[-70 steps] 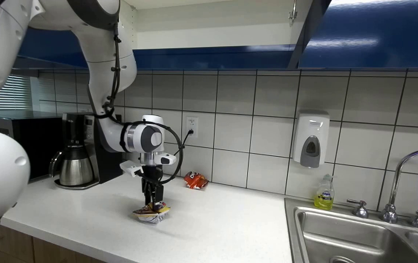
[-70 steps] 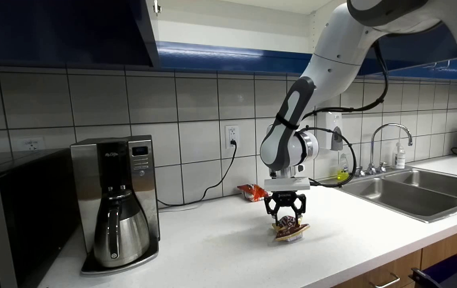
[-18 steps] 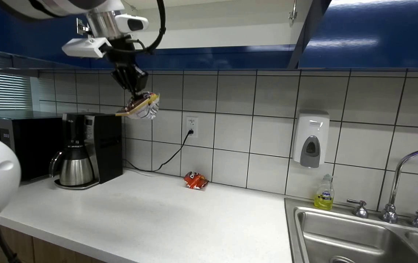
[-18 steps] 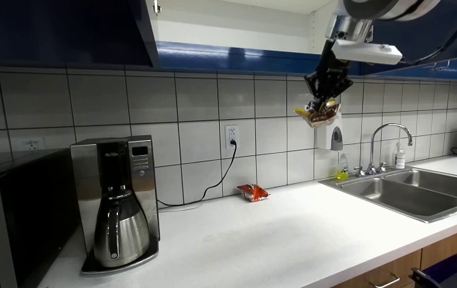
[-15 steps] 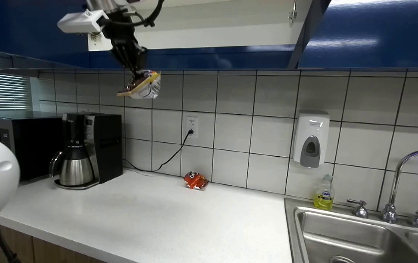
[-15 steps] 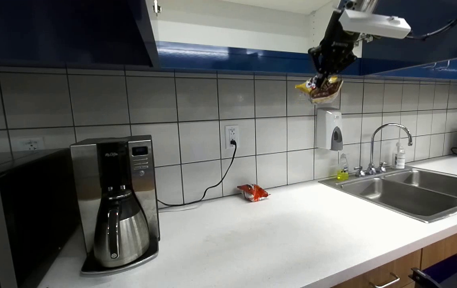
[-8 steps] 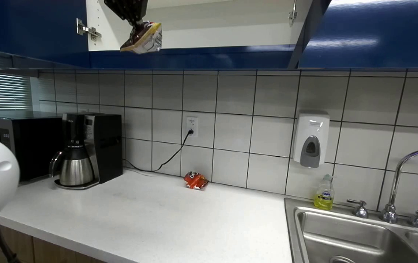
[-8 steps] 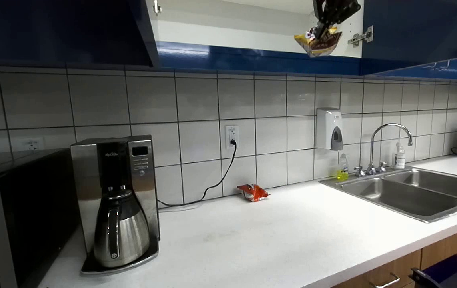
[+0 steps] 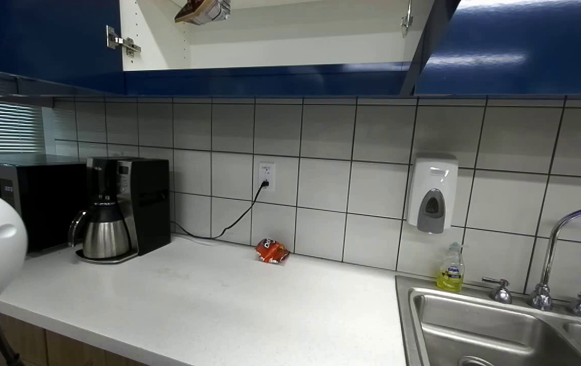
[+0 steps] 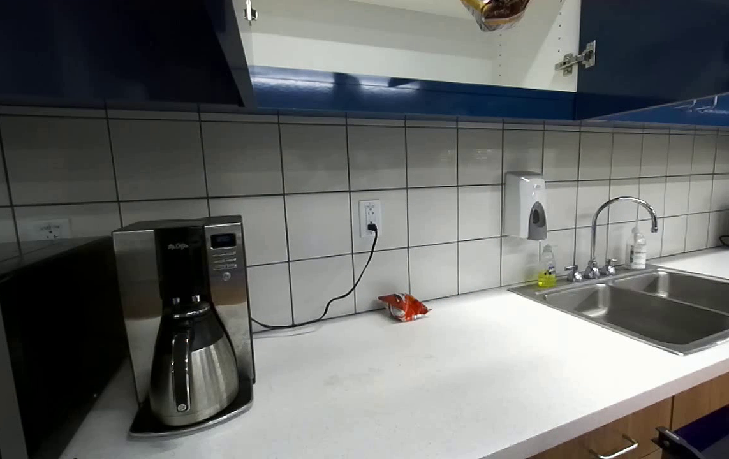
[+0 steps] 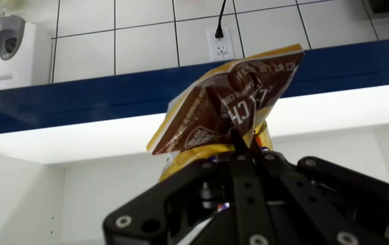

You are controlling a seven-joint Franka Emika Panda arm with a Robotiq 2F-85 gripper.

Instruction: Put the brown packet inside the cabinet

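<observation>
The top edge crops the brown packet (image 9: 203, 12) and the cabinet (image 9: 270, 81) in both exterior views, and the left edge clips the microwave (image 10: 48, 338). In the wrist view, black fingers (image 11: 240, 145) mask part of the brown packet.

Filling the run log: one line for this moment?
gripper: pinching brown packet | position: aloft in front of open cabinet, not inside | red packet: on counter | placement: pending

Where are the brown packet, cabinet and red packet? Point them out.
Brown packet (image 11: 214, 111): in the wrist view, its brown face.
Cabinet (image 9: 270, 81): in an exterior view, its blue lower edge.
Red packet (image 9: 272, 251): in an exterior view, its red middle.
</observation>
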